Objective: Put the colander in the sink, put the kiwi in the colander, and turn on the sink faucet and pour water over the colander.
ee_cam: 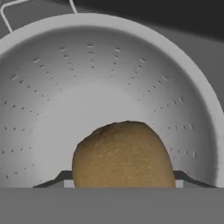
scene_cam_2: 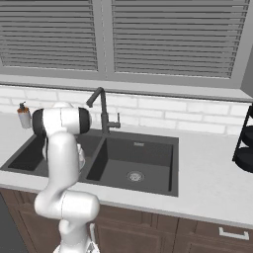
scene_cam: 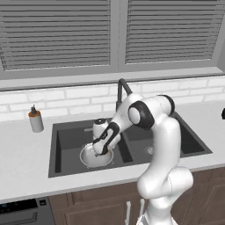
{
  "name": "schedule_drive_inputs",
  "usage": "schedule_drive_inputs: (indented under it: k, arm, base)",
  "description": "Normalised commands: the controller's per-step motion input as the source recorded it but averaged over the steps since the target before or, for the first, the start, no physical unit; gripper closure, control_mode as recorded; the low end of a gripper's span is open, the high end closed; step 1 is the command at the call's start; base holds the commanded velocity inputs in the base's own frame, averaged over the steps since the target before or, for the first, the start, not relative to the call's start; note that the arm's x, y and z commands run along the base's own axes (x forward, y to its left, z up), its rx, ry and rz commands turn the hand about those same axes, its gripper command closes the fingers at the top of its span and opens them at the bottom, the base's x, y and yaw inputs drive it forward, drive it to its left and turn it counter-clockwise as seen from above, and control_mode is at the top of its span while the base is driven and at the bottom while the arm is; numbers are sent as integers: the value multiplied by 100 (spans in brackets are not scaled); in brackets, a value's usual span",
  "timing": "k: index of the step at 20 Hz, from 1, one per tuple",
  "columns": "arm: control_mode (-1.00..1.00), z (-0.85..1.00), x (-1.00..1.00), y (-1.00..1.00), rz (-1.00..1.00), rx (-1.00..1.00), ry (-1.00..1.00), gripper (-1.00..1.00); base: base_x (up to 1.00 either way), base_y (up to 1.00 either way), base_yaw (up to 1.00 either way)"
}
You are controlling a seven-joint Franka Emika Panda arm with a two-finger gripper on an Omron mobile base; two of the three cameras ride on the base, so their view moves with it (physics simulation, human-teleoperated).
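Note:
The white-grey perforated colander (scene_cam: pixel 89 159) sits in the left basin of the dark double sink (scene_cam: pixel 56 151). My gripper (scene_cam: pixel 99 148) reaches down into it, shut on the brown oval kiwi (ee_cam: pixel 122 155). In the hand view, the kiwi sits between my fingertips (ee_cam: pixel 189 179) just above the colander (ee_cam: pixel 87 78) bowl; I cannot tell whether it touches the bottom. The black gooseneck faucet (scene_cam: pixel 121 88) stands behind the sink divider, partly hidden by my arm. From the right base view, the faucet (scene_cam_2: pixel 101 106) and its side lever show clearly above the sink (scene_cam_2: pixel 138 158). No water runs.
A grey soap dispenser (scene_cam: pixel 35 119) with a brown cap stands on the counter left of the sink. A black rack (scene_cam_2: pixel 244 143) stands at the counter's right end. A window with blinds is behind the brick backsplash. My arm's elbow hangs over the sink divider.

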Motion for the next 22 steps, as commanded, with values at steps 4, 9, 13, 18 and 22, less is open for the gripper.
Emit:
schedule_drive_inputs:
  k: [4,9,13,18,22]
  arm:
    - [-100,-50,60,26,-8,-5,-1,100]
    - [-100,-59,43,12,-8,-8,-2,100]
    - [-100,-41,10,1,-8,-3,-5,100]
    - [-100,-3,-38,-1,-4,2,-17,-100]
    - [-100,0,-61,0,-4,1,-21,-100]
  base:
    - [0,0,0]
    - [0,0,0]
    - [0,0,0]
    - [0,0,0]
    - [0,0,0]
